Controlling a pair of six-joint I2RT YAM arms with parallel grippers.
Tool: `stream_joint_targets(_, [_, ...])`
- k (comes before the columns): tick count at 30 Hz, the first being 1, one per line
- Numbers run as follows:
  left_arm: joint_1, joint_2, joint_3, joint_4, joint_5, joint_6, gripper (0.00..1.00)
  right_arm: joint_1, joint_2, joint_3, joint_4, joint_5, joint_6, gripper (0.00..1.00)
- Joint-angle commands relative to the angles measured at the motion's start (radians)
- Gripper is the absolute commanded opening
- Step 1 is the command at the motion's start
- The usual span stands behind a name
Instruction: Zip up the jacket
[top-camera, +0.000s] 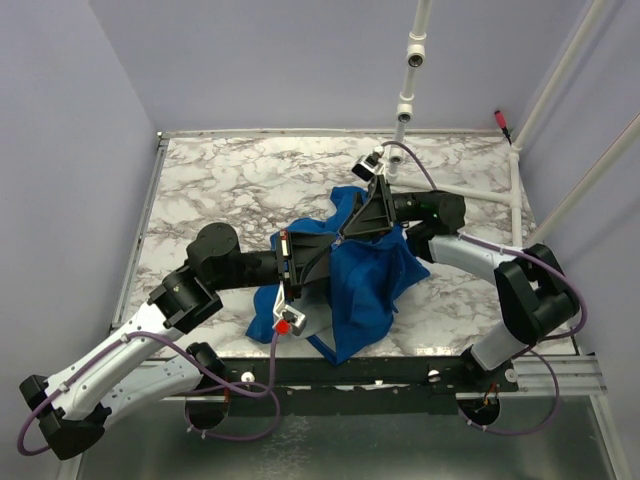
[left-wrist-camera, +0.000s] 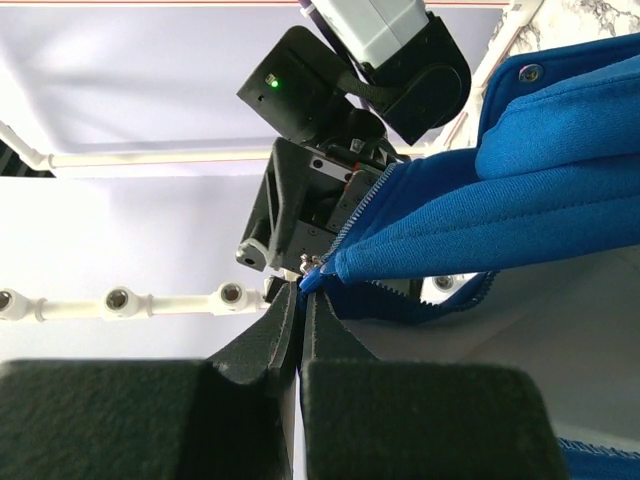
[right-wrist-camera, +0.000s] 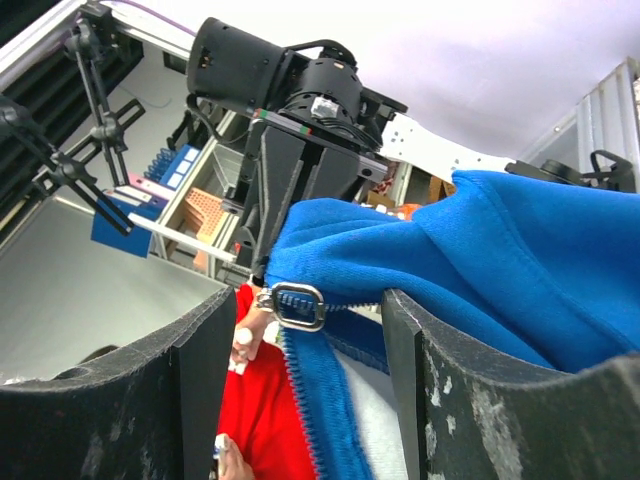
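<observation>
The blue jacket (top-camera: 365, 280) lies bunched at the middle of the marble table (top-camera: 230, 190), and part of it is lifted between the two grippers. My left gripper (top-camera: 338, 240) is shut on the jacket's edge at the end of the zipper, shown in the left wrist view (left-wrist-camera: 302, 287). My right gripper (top-camera: 350, 230) faces it, open. In the right wrist view its fingers (right-wrist-camera: 215, 330) stand on either side of the metal zipper pull (right-wrist-camera: 303, 306) without touching it. Zipper teeth (right-wrist-camera: 305, 400) run down from the pull, with pale lining beside them.
White pipes (top-camera: 408, 70) rise at the back right and one runs low along the table's right side (top-camera: 470, 192). Grey walls close in the left and the back. A person in red (right-wrist-camera: 265, 420) shows beyond the near edge in the right wrist view.
</observation>
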Motion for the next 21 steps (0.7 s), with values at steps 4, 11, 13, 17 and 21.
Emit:
stream_joint_targets(4, [-0.004, -0.018, 0.017, 0.037, 0.040, 0.031, 0.00, 0.003, -0.080, -0.031, 0.264, 0.025, 0.066, 0.61])
stream_joint_targets(11, [-0.004, -0.021, 0.014, 0.037, 0.039, 0.042, 0.00, -0.003, -0.109, -0.042, 0.263, 0.011, 0.090, 0.52])
stream_joint_targets(13, [-0.004, -0.020, 0.014, 0.038, 0.040, 0.044, 0.00, -0.009, -0.114, -0.041, 0.263, 0.010, 0.092, 0.49])
stream_joint_targets(17, [-0.005, -0.018, 0.016, 0.037, 0.044, 0.045, 0.00, -0.016, -0.110, -0.043, 0.263, 0.008, 0.090, 0.46])
stream_joint_targets(21, [-0.005, -0.017, 0.016, 0.037, 0.044, 0.046, 0.00, -0.039, -0.118, -0.043, 0.263, -0.001, 0.094, 0.42])
